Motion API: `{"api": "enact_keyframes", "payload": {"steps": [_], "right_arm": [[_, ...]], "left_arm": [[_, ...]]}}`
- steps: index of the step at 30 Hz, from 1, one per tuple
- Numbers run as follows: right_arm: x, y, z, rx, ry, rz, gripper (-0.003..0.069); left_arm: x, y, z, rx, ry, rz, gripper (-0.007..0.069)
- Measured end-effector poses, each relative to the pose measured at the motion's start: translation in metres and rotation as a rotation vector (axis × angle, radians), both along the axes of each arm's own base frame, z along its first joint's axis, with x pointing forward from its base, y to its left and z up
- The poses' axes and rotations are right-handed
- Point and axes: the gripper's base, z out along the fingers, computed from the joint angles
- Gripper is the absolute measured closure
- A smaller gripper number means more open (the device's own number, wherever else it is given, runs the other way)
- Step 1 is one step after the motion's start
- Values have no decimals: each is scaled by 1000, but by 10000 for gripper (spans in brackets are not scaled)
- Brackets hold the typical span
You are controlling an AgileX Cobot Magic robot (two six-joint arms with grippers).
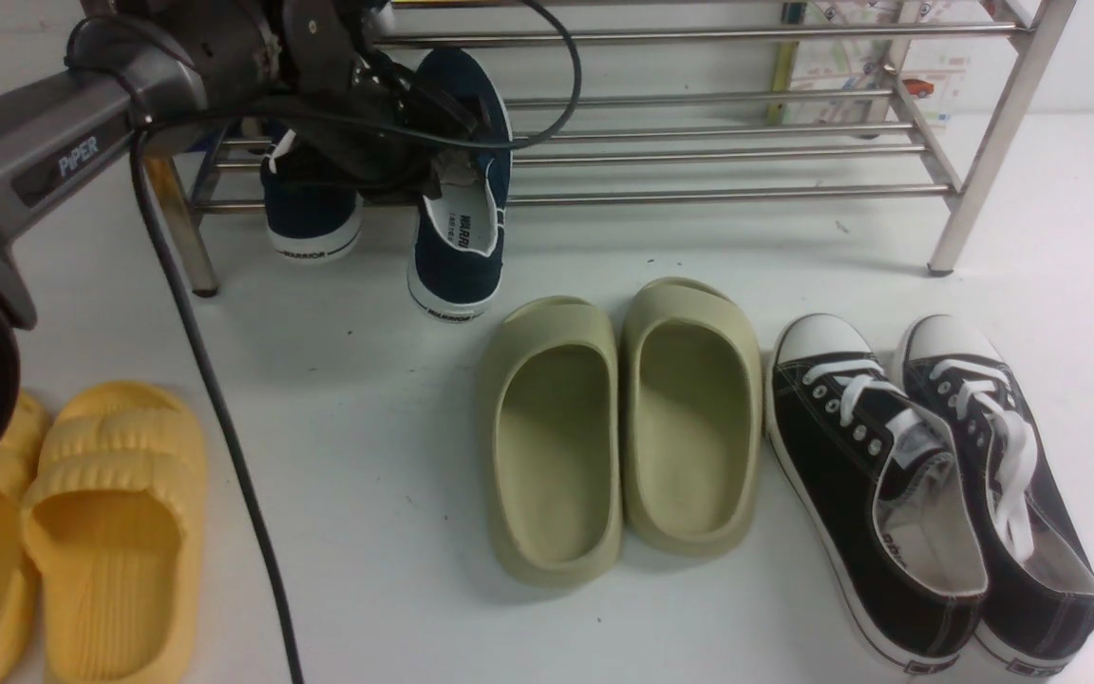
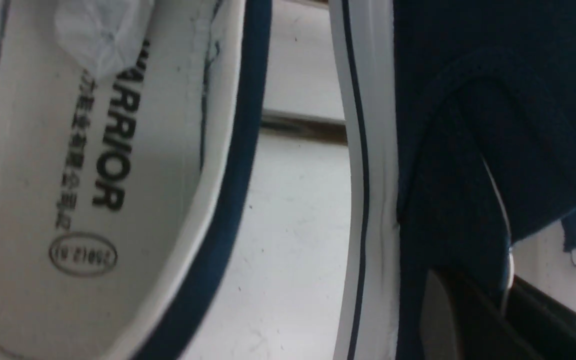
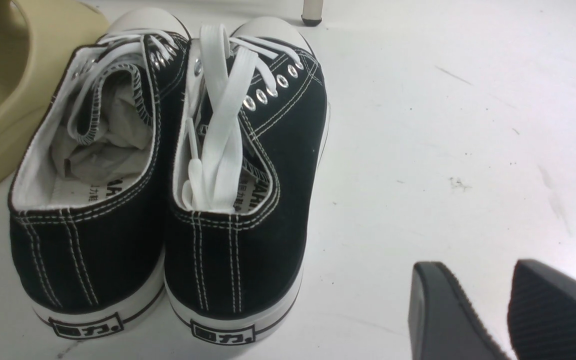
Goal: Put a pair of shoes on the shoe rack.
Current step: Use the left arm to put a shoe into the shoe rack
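Note:
Two navy-blue slip-on shoes hang heel-down at the front left of the steel shoe rack (image 1: 718, 195). One shoe (image 1: 460, 237) shows its white "WARRIOR" insole; the other (image 1: 308, 214) is half hidden behind my left arm. My left gripper (image 1: 433, 161) is among them, above the rack's lower tubes. In the left wrist view the left gripper (image 2: 498, 310) is shut on the canvas side wall of one navy shoe (image 2: 468, 150), with the insole shoe (image 2: 93, 175) beside it across a gap. My right gripper (image 3: 488, 300) is open and empty over the white floor, beside the black sneakers.
On the floor in front of the rack lie olive-green slippers (image 1: 623, 418), black lace-up sneakers (image 1: 927, 484) with white toe caps, and yellow slippers (image 1: 82, 532) at the near left. The left arm's cable (image 1: 224, 427) trails across the floor. A rack leg (image 1: 984, 161) stands at the right.

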Motion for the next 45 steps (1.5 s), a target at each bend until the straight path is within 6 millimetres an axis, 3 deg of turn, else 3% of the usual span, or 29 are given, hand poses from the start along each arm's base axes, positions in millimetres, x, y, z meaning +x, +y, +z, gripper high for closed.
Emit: {"api": "enact_keyframes", "payload": {"steps": [7,16,18,26,27,30,32,33,37,41,45], "right_arm": [[0,0,0,0,0,0,415],[0,0,0,-1,0,0,415],[0,0,0,-1,0,0,415],[0,0,0,-1,0,0,415],[0,0,0,-1,0,0,415],[0,0,0,-1,0,0,415],[0,0,0,-1,0,0,415],[0,0,0,-1,0,0,415],[0,0,0,-1,0,0,415],[0,0,0,-1,0,0,415],[0,0,0,-1,0,0,415]], "left_arm": [[16,2,-8,-9,-11,15,610],[19,3,-8,-35,-12,48,585],[19,3,-7,-51,-19,63,552],[20,2,0,-89,-49,80,244],[20,2,1,-89,-50,80,244],[11,3,15,-80,-36,66,177],[7,4,24,-74,-41,56,170],[-2,5,38,-63,-43,37,168],[-26,-4,62,-33,8,-35,180],[-46,-31,52,13,129,-141,210],[-64,-67,21,38,213,-215,270]]}}
